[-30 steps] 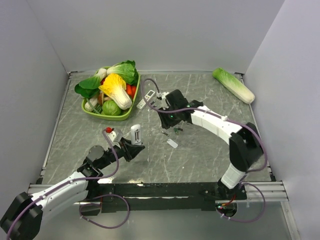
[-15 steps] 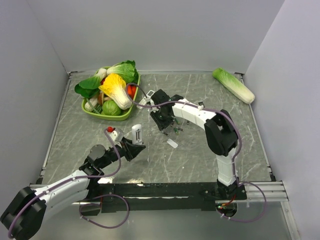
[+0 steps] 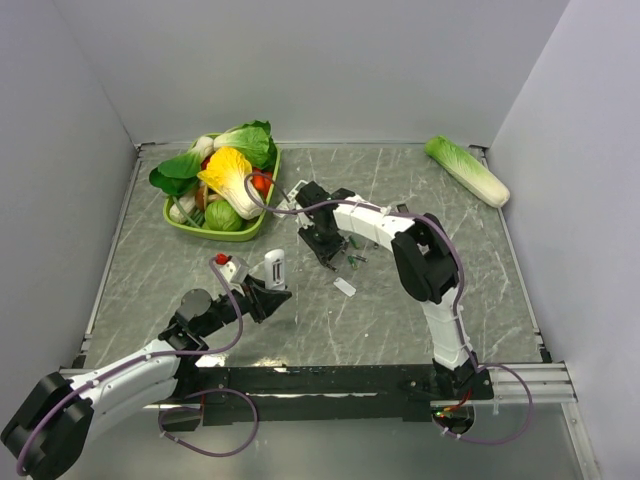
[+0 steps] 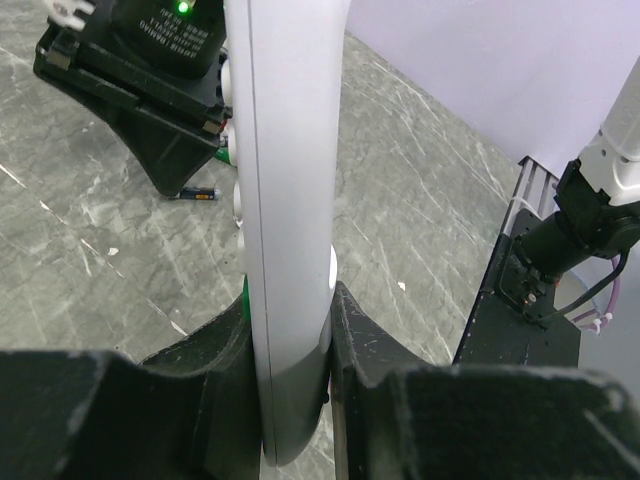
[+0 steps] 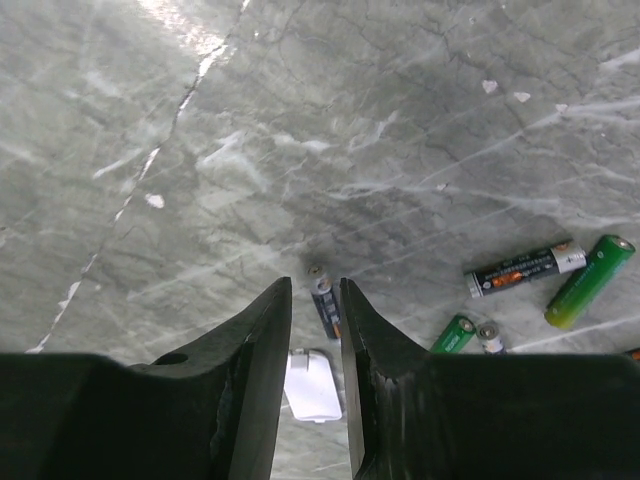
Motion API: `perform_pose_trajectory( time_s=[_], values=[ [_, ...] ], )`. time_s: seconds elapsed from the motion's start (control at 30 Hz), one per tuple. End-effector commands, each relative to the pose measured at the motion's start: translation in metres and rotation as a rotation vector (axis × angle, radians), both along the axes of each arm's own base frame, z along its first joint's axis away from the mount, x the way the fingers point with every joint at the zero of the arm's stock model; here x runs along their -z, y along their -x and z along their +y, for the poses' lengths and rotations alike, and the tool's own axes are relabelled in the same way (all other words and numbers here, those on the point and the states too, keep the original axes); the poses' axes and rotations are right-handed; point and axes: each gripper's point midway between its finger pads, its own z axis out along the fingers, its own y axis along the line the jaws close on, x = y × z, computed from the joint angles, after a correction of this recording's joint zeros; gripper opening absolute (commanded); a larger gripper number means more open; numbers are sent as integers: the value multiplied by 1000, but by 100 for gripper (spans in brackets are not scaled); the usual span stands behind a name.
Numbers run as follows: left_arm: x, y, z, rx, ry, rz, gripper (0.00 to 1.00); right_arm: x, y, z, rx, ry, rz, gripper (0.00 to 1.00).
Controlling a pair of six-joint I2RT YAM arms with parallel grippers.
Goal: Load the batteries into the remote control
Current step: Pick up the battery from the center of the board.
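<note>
**Grey marble table (image 3: 380, 320), pale walls, two arms reaching in**

One green tray (image 3: 190, 226) of vegetables sits beyond and left of the left gripper (image 4: 292, 340), which is clamped on the one remote control (image 4: 290, 150) and holds it upright on edge. The right gripper (image 5: 315, 290), its fingers drawn to a slim gap, straddles one of the batteries (image 5: 323, 305); whether they pinch it cannot be told. At least four more lie to its right, and one small white plate (image 5: 312, 385) lies close beside it. One cabbage (image 3: 467, 170) lies far beyond, rightward.
</note>
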Motion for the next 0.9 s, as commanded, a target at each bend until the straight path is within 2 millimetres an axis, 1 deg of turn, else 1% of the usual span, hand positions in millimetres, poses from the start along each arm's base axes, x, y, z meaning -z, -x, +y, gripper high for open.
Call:
perform_pose_trajectory(
  time_s=[0.0,0.2,0.3,0.33,0.43,0.53,0.63,0.67,0.73,0.77,0.8,0.83,0.87],
  values=[
    [-10,3,-1,23,24,-63,1,1,0,-2,-23,49,-2,34],
    [-10,4,-1,24,22,-62,1,11,2,-3,-30,88,7,33],
    [-10,3,-1,21,23,-63,1,16,6,-2,-39,99,15,31],
    [-9,3,-1,21,21,-61,1,16,4,-5,-36,122,-5,31],
    [-8,3,-1,23,19,-58,1,19,6,-6,-38,132,-4,30],
    [-7,3,-2,24,16,-55,1,19,6,-6,-38,133,-11,25],
    [-7,3,-2,27,15,-51,1,17,6,-6,-37,132,-24,15],
    [-7,2,-2,24,15,-51,1,10,5,-4,-36,117,-40,10],
    [-7,2,-2,21,13,-48,1,7,9,-5,-28,99,-44,8],
    [-8,2,-2,20,16,-47,1,-6,6,1,-24,47,-78,5],
    [-8,2,-2,20,18,-47,1,-7,12,-1,-16,38,-77,4],
    [-9,2,-1,17,22,-45,1,-12,13,-1,-11,18,-89,2],
    [-9,2,-1,16,25,-41,1,-30,10,4,-5,-29,-133,0]
  ],
)
